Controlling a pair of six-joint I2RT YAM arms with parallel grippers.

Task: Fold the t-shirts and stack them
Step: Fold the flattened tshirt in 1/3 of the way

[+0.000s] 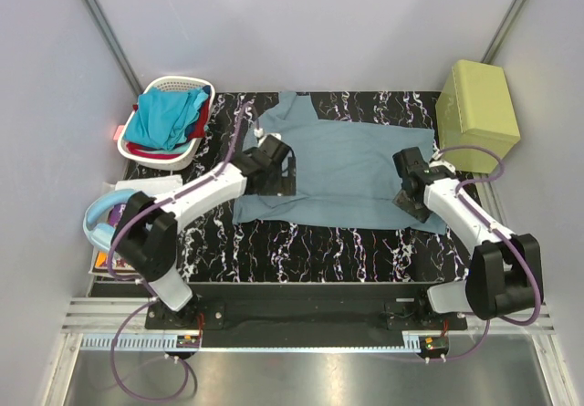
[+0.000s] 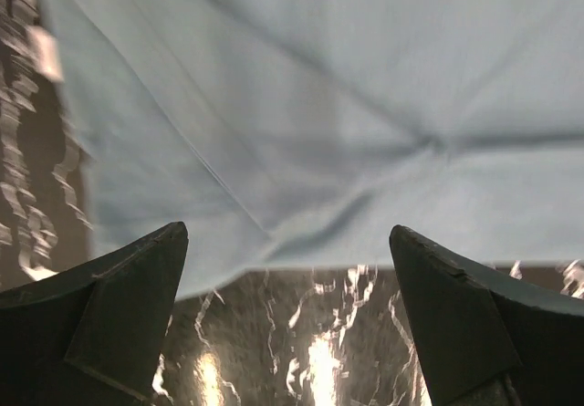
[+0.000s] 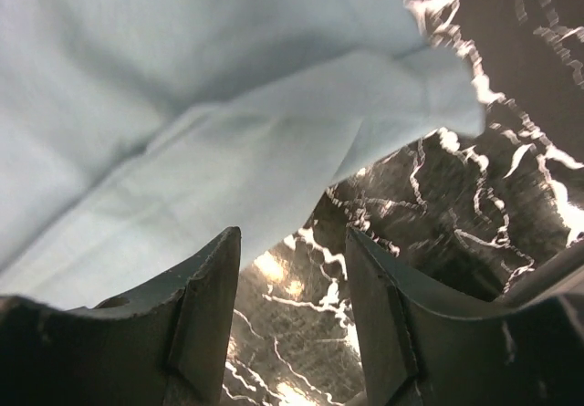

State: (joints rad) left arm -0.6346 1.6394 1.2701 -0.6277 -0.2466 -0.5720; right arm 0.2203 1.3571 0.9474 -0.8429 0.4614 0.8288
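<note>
Two end effectors hang low over one muted grey-blue cloth t-shirt (image 1: 351, 169), which lies spread nearly flat on the black white-veined bench (image 1: 319, 242). Nearest, at the shirt's near-left edge, the left end effector (image 1: 274, 164) has its dark fingers spread wide. In its wrist view they frame the shirt's near hem with bare bench between them, and they grip nothing. At the shirt's near-right corner, the right end effector (image 1: 408, 187) has its fingers parted about halfway. A doubled-over corner of cloth lies just beyond the tips, apparently not pinched.

Judging by the soft creases running across it, this shirt should handle as light, limp fabric. It will sag and drape from any single hold and will not keep a fold line by itself. It is far wider than either end effector, so it seems to need both. Each should nip a hem or seam corner, where the layered cloth gives more to bite, and the edge should be kept taut between them. Dragging may bunch it on the bench.

Beyond the shirt's far-left corner stands a white slotted plastic laundry basket (image 1: 153, 155) holding a bright turquoise t-shirt (image 1: 164, 119) and a red t-shirt (image 1: 199, 125), both crumpled. Beyond the far-right corner sits a pale olive-green box (image 1: 476, 114).
</note>
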